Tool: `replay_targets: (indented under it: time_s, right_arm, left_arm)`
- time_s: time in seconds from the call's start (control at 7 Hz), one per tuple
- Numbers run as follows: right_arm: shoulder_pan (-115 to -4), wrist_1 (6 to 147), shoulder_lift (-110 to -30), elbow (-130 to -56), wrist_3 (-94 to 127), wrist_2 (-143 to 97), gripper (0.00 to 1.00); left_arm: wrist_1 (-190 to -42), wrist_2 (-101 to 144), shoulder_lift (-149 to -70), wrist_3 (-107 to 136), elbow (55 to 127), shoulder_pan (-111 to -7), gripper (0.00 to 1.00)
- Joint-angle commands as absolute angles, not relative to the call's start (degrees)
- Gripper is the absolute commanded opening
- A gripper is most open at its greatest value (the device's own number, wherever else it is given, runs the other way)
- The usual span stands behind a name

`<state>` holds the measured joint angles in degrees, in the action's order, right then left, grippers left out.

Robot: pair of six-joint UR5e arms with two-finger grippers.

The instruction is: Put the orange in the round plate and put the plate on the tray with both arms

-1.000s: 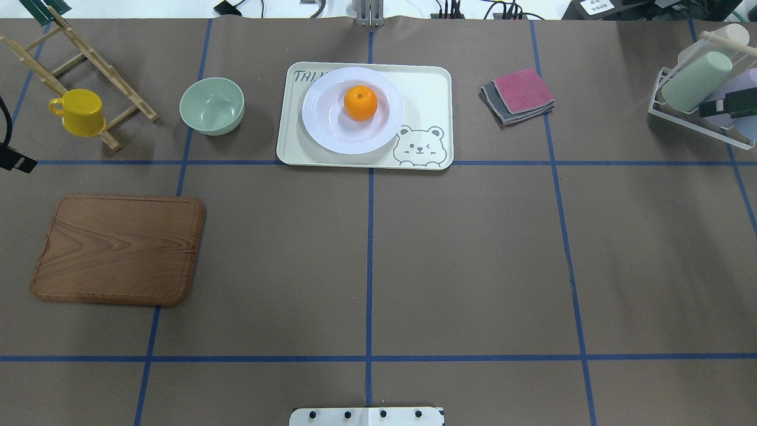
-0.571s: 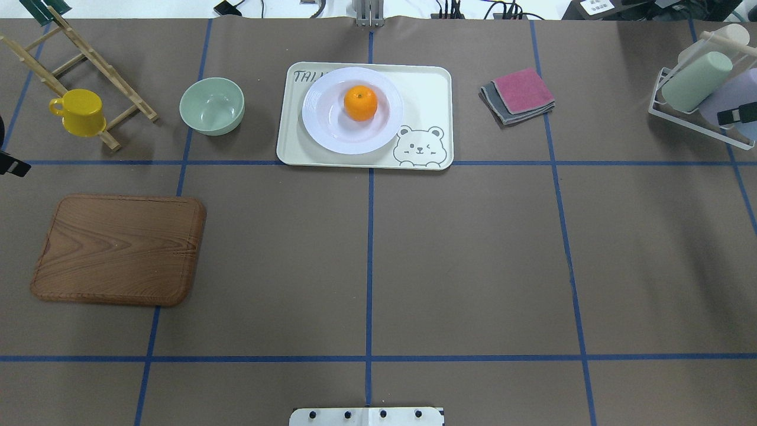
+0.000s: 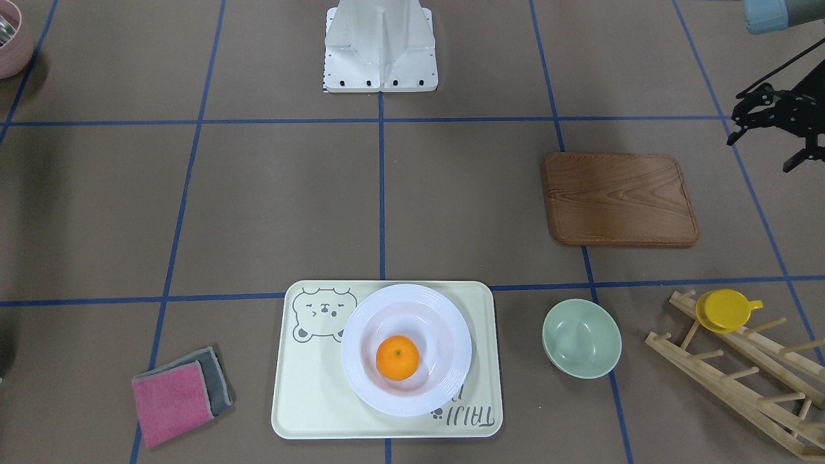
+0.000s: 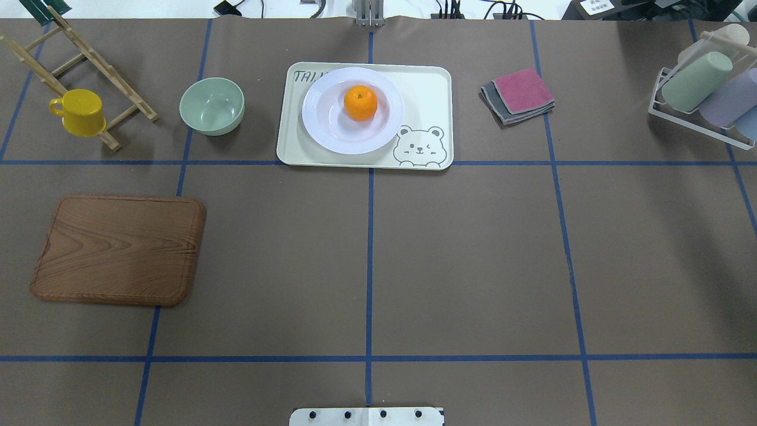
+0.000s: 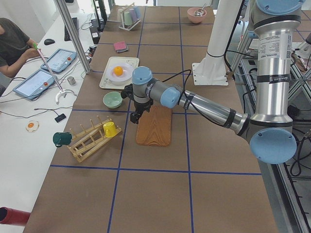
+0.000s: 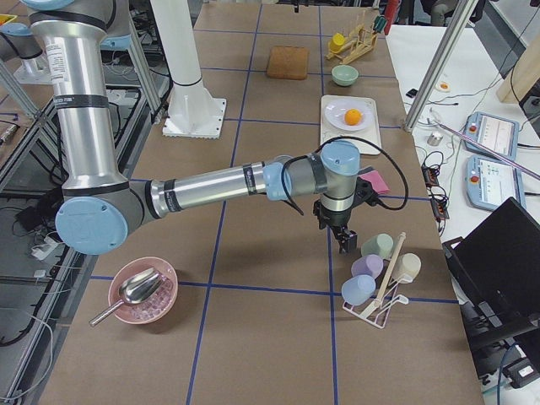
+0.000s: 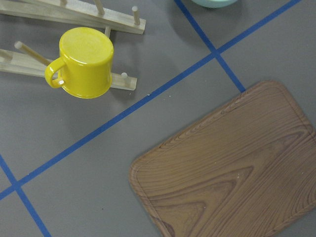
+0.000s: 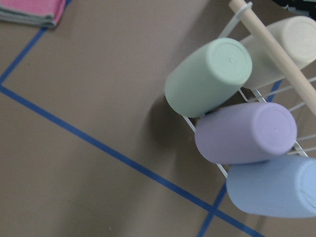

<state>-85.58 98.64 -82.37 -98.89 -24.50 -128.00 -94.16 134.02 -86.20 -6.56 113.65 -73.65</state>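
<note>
- Front-facing view: we've got the orange [image 3: 397, 358] sitting in the sunken middle of the round plate [image 3: 445, 322]. The plate is on the tray [image 3: 309, 399], toward its lettered end, and covers part of the lettering. The left end effector [image 3: 767, 138] hangs at the view's right edge, past the wooden board [image 3: 619, 200]. Its jaws look spread, with nothing between them.
- Overhead: the tray is at the far middle of the counter [image 4: 473, 266]. A pale-green bowl [image 4: 212, 105] is just to its left and the folded cloths [image 4: 520, 94] are to its right.
- Exterior left: the near arm's end effector points down by the board's edge, well apart from the tray.
- Exterior right: the right end effector [image 6: 341, 236] hangs near the cup rack [image 6: 375, 274]. It is wide open and holds nothing.
- Left wrist: we see a yellow cup [image 7: 85, 63] on a wooden rack peg, plus a corner of the board.
- Right wrist: green, purple and blue cups lie in the rack.
</note>
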Motion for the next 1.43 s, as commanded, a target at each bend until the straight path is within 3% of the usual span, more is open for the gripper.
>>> replay_targets:
  time_s: [0.0,0.29,1.0,1.29]
  right_arm:
    - [-86.5,107.1,-82.6,-100.7,-28.0,-131.6,1.0]
    - [-86.4,107.1,-83.2,-100.7,-27.2,-132.6,1.0]
    - [-86.0,106.5,-84.1,-100.8,-27.1,-133.2,1.0]
    - [-85.9,106.5,-84.4,-104.0,-23.8,-133.0,1.0]
  left_arm:
    - [-91.4,137.5,-83.8,-7.6,109.5,-79.3,0.99]
    - [-91.3,145.0,-82.9,-7.2,106.3,-86.3,0.99]
    - [-91.9,144.5,-82.2,-7.4,107.6,-86.0,0.99]
    - [-91.8,144.5,-82.5,-7.2,108.0,-85.9,0.99]
